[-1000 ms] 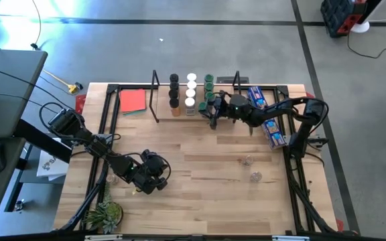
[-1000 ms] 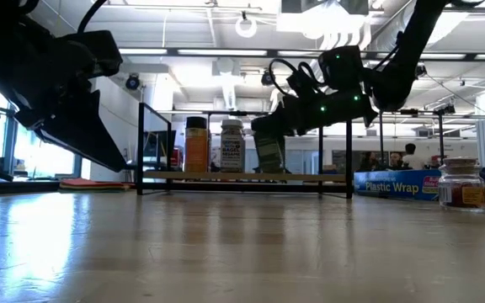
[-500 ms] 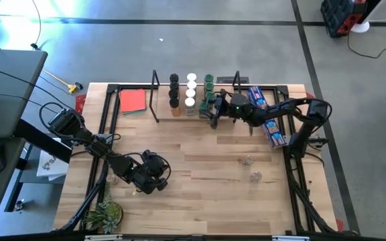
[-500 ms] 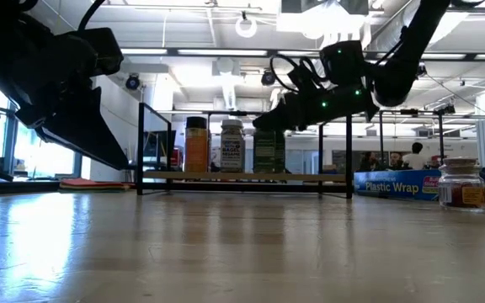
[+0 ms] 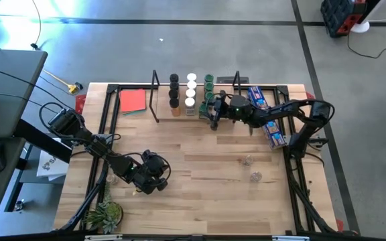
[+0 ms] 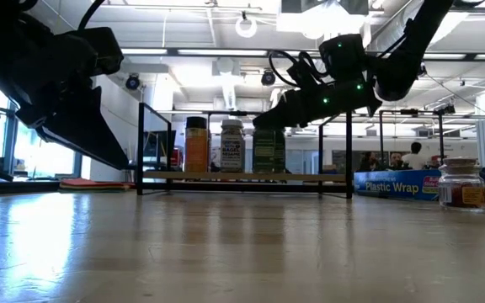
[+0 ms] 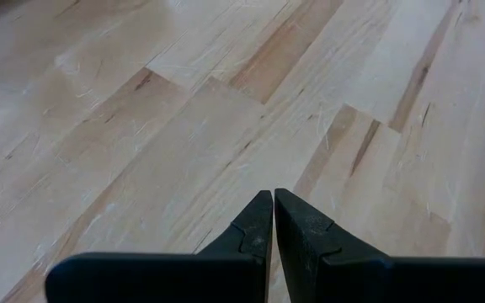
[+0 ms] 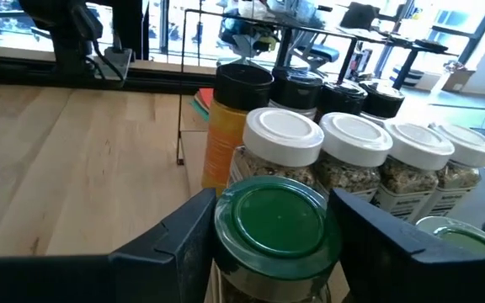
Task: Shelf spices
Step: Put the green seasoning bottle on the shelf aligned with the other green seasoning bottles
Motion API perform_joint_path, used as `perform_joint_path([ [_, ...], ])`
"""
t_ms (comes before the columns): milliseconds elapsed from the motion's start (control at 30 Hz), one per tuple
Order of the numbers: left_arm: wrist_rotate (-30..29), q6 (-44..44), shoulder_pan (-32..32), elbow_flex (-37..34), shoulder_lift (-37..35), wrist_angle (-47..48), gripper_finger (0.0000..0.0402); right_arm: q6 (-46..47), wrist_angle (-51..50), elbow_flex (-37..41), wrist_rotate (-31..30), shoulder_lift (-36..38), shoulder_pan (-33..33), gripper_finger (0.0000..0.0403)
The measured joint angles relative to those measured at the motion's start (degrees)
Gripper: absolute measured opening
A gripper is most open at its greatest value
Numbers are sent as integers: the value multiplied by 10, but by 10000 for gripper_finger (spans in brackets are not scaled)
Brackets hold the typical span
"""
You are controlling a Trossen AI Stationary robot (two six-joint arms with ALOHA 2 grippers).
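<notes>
The shelf (image 5: 163, 100) stands at the table's far side, with rows of black-, white- and green-lidded spices (image 5: 191, 90) on its board (image 6: 242, 176). My right gripper (image 8: 272, 210) reaches level at the row's near end. It is open, one finger on each side of a green-lidded jar (image 8: 276, 220). That jar (image 6: 268, 151) stands upright on the board, just below the gripper (image 6: 263, 118). My left gripper (image 5: 158, 175) hangs shut over bare wood near the table's front left (image 7: 273, 210). My right gripper's fingers (image 8: 188, 227) flank the green lid (image 8: 226, 210) level, from the table's right side. I cannot tell whether they touch it. The jar stands on its base on the shelf board.
Two loose jars (image 5: 248, 160) (image 5: 256, 177) stand on the table's right half, and one shows in the low view (image 6: 461, 183). A blue plastic-wrap packet (image 5: 267, 117) lies right of the shelf, under my right arm. A flat red square (image 5: 133, 100) lies to the shelf's left. A small plant (image 5: 104, 215) sits at the front left corner.
The green-lidded jar hung tilted in my right gripper over the shelf. It now stands upright on the board beside the white-lidded jars. My right gripper has risen a little and sits higher against the jar.
</notes>
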State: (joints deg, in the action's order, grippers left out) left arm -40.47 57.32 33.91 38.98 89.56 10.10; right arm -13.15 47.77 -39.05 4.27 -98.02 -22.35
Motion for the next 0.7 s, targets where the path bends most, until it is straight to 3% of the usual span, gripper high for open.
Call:
perform_joint_path([
  [400, -1, -2, 0, 0, 0, -2, 14, -8, -97, 1, -7, 66, -19, 200],
  [700, -3, -16, 0, 0, 0, -14, 14, -9, -113, 0, 22, 56, -28, 203],
])
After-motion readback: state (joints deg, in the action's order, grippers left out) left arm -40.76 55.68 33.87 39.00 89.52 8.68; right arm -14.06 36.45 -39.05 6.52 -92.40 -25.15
